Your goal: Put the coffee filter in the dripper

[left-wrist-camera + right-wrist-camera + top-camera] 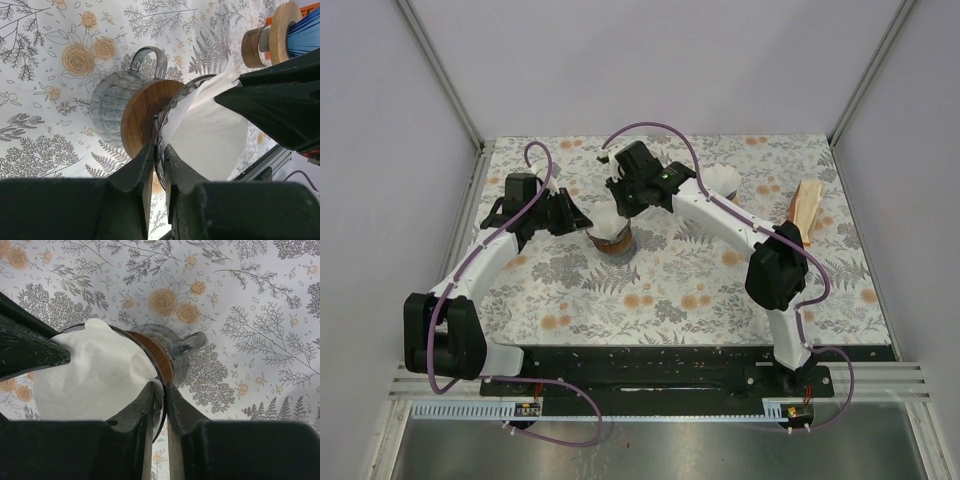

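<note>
Table (670, 290): flowered cloth, dripper (612, 240) in the middle.
Filter (95, 375): white paper, already inside the dripper.
Left gripper (161, 162): clenched on the dripper rim, likely to steady it.
Right gripper (160, 402): pinches the filter edge against the rim, probably to seat it.

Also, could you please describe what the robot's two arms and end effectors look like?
The left arm and right arm have white links between bulky black joint housings, on a shared black base plate. A purple cable loops loosely along each. The left end effector and right end effector are matt black with tapered, wedge-shaped fingers.
</note>
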Action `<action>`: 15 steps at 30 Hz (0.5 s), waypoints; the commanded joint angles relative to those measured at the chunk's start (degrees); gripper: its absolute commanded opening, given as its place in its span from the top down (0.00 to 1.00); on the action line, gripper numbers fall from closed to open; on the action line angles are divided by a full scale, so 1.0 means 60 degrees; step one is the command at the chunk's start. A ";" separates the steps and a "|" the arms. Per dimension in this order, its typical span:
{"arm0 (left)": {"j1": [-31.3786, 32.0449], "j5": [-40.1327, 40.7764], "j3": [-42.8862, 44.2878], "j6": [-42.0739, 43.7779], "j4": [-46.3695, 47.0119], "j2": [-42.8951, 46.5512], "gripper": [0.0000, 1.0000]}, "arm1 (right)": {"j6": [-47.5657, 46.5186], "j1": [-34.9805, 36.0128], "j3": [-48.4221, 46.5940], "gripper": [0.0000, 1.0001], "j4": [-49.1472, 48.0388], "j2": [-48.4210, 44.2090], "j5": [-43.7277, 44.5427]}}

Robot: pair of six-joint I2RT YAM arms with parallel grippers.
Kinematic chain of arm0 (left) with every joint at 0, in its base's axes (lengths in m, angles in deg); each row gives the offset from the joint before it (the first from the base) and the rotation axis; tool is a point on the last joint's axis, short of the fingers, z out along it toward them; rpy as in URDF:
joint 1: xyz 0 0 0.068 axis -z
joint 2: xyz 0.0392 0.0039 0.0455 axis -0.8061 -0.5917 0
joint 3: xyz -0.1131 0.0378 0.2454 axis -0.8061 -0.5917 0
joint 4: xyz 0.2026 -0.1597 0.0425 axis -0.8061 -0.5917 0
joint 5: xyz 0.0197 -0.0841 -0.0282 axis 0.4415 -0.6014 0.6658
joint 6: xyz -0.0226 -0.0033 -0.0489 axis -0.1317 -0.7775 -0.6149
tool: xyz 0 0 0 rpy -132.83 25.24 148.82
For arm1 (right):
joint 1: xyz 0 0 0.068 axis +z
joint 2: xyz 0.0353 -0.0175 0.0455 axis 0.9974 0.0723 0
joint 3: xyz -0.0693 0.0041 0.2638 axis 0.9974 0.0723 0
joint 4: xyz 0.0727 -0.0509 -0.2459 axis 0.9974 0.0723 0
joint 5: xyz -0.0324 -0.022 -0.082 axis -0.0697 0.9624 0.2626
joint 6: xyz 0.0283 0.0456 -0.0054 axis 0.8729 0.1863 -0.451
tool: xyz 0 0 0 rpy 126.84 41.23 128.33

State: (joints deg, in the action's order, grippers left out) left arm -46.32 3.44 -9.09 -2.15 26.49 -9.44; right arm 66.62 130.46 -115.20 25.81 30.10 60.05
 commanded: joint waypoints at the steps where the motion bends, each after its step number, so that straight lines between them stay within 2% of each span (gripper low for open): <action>1: -0.0017 0.0121 0.0014 0.0081 0.0283 0.0135 0.82 | -0.0536 -0.0007 -0.0196 0.76 0.0026 -0.0074 -0.0339; 2: -0.0017 0.0106 -0.0001 0.0081 0.0283 0.0135 0.82 | -0.0625 -0.0006 -0.0240 0.61 0.0070 -0.0044 -0.0457; 3: -0.0017 0.0106 0.0014 0.0081 0.0283 0.0149 0.82 | -0.0684 -0.0006 -0.0298 0.53 0.0070 -0.0015 -0.0516; 5: -0.0017 0.0121 0.0014 0.0095 0.0283 0.0149 0.82 | -0.0976 -0.0006 -0.0459 0.43 0.0099 0.0116 -0.0589; 9: -0.0017 0.0121 -0.0001 0.0110 0.0283 0.0120 0.82 | -0.1592 -0.0021 -0.0986 0.40 0.0216 0.0497 -0.0619; 15: -0.0017 0.0106 0.0029 0.0110 0.0283 0.0091 0.82 | -0.2325 -0.0138 -0.2040 0.43 0.0787 0.1376 -0.1233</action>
State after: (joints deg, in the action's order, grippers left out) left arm -46.32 3.46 -9.11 -2.13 26.51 -9.44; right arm 57.22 130.35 -122.26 27.93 35.52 56.20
